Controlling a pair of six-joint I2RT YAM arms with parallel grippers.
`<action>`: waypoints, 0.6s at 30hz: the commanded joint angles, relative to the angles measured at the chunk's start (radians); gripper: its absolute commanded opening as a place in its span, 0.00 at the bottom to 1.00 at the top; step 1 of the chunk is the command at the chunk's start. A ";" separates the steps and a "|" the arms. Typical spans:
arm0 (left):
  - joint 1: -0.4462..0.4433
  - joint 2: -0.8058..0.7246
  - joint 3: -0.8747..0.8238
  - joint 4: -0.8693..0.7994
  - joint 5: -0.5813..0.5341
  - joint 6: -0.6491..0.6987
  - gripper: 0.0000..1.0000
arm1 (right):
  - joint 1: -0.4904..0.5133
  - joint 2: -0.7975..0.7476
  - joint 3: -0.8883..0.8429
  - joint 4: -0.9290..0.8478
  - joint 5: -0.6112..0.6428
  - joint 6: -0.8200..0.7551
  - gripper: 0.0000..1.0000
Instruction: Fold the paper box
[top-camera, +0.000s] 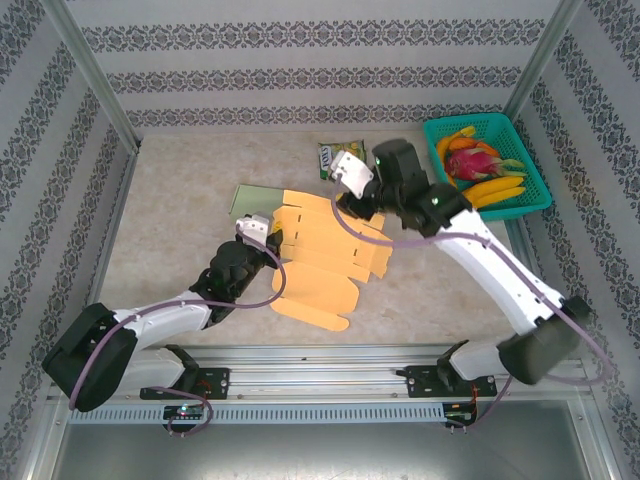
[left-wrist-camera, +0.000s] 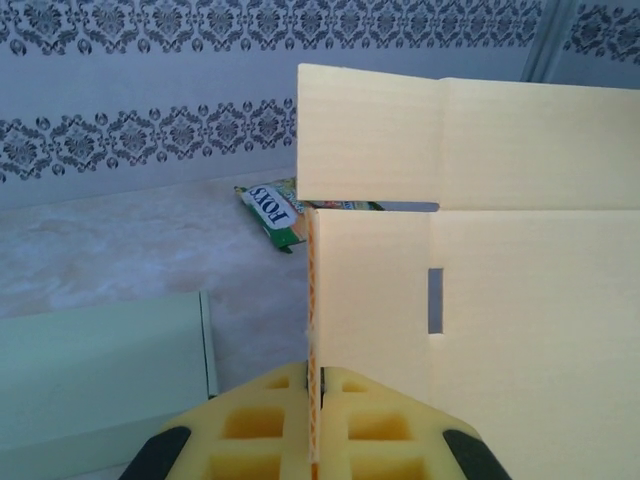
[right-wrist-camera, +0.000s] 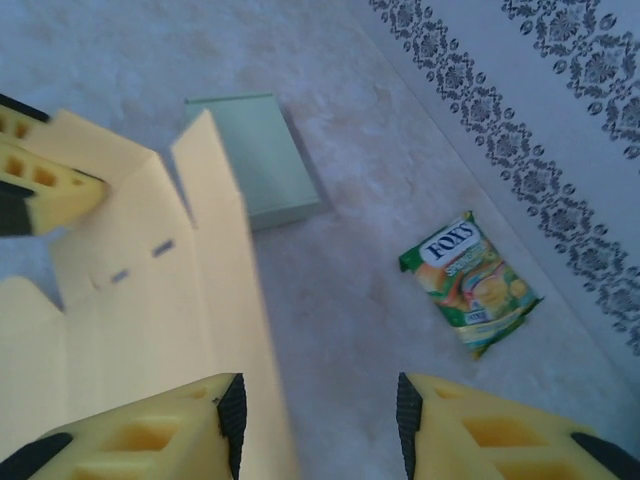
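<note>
Between the left gripper's (left-wrist-camera: 314, 388) closed jaws sits the paper box's (top-camera: 325, 250) pinched edge; the right gripper's (right-wrist-camera: 320, 412) jaws gape beside its flap; the green basket (top-camera: 533, 172) holds fruit (top-camera: 470, 160)

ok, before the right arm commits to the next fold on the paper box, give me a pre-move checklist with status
1. Pinch by left hand on paper box edge: ok, shut on it.
2. Grip by right hand on the flap: not ok, jaws open, flap beside one finger.
3. Clearance of pale green box from paper box: cannot tell, edges meet in the top view.
4. Clearance of candy packet: ok, lies apart.
5. Clearance of fruit basket: ok, far right corner.
</note>
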 joint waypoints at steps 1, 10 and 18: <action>0.003 0.002 -0.014 0.102 0.000 0.039 0.00 | -0.023 0.065 0.127 -0.300 -0.099 -0.190 0.45; 0.003 0.015 -0.003 0.094 -0.019 0.041 0.00 | -0.048 0.314 0.446 -0.628 -0.098 -0.174 0.39; 0.002 0.019 0.002 0.083 -0.032 0.038 0.00 | -0.047 0.391 0.529 -0.708 -0.129 -0.165 0.37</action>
